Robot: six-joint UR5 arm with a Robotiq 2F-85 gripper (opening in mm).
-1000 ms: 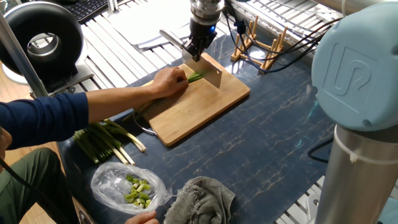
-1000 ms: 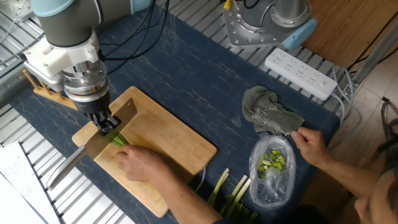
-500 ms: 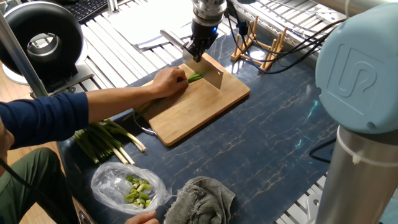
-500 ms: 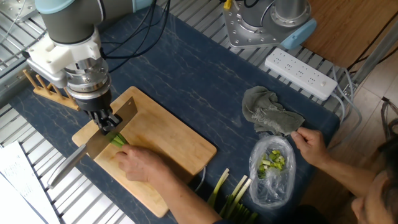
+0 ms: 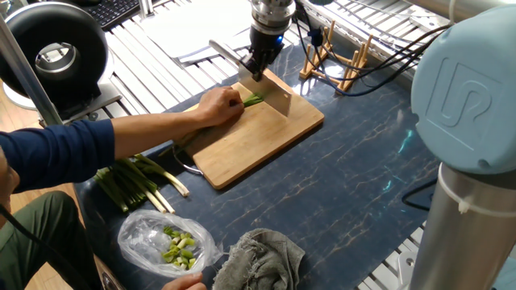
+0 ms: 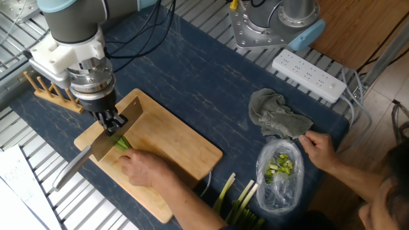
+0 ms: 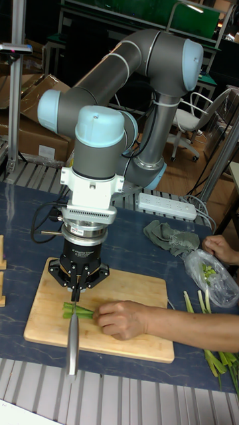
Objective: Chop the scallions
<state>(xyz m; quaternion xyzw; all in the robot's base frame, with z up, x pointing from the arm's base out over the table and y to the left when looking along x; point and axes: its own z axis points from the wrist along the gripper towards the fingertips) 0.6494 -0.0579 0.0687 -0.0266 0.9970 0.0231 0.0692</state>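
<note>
Dark blue marbled table (image 5: 355, 173) fills the workspace, with slatted metal racks along its edges and a wooden cutting board (image 5: 258, 137) lying toward one corner. At the board's far end the gripper (image 6: 112, 122) points straight down, its fingers pinching the spine of a cleaver-style knife (image 6: 102, 144) — the handle sticks out past the board's edge over the rack, and the blade stands on edge across the scallions (image 7: 77, 310). Those scallions lie flat on the board, a short bright-green length showing between the blade and a person's hand (image 7: 121, 319) that presses them down just beside the knife. Off the board, near the table's edge by the person, a thicker bundle of green stalks with white bases (image 5: 133, 181) rests on the blue surface, and next to it a clear plastic bag (image 6: 280, 172) holds pale green chopped pieces. A second hand (image 6: 317, 150) touches the bag's top, just beside a crumpled grey cloth (image 6: 276, 117). Farther along the table's far edge sits a white power strip (image 6: 308, 75), and a small wooden rack (image 5: 337, 58) stands on the table just beyond the board — well apart from the bag.
</note>
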